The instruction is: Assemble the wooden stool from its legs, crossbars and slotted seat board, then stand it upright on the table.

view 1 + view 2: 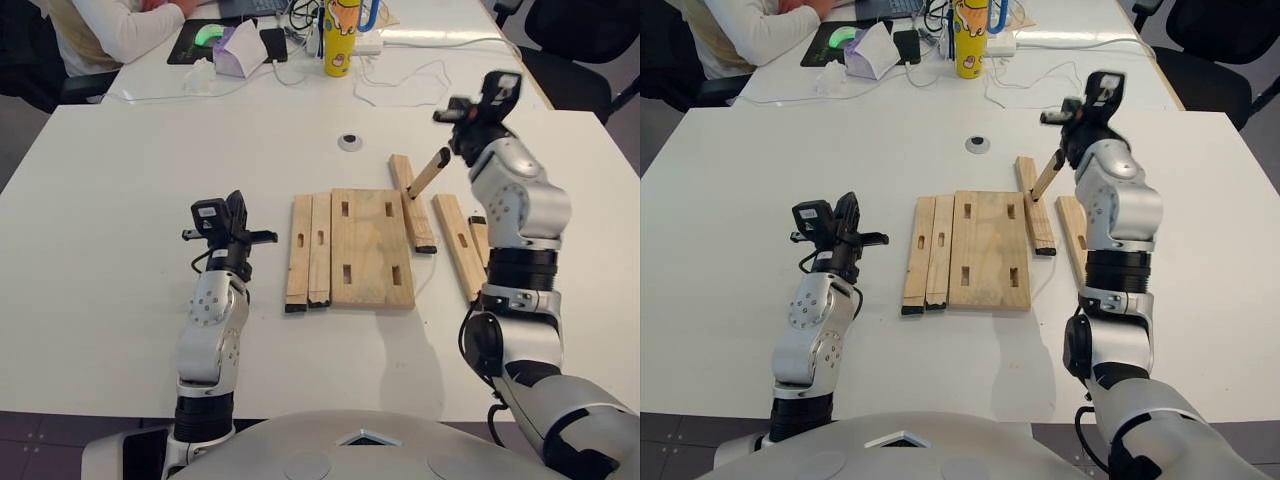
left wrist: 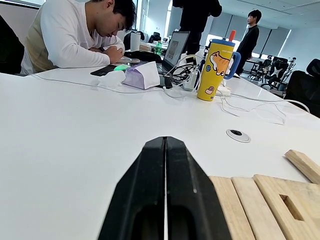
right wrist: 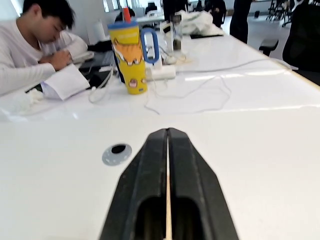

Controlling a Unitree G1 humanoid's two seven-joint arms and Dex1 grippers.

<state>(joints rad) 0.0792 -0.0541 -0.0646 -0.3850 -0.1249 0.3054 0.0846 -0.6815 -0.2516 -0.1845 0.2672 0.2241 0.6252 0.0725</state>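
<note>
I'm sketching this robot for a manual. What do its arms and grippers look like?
The left arm and right arm have rounded silver-grey shells, black joint bands and thin black cables by the joints. The left gripper and right gripper each have two matte black fingers tapering to a narrow tip.

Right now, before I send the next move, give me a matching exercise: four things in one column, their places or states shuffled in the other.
Things:
1. seat board
2. stick
3. left gripper
4. yellow mug

States:
A. tilted, upper end at the right gripper
B. shut, empty, left of the planks
C. lying flat, four slots facing up
D. upright on the far table

Pairs: 1-C, 2-A, 3-B, 4-D
</note>
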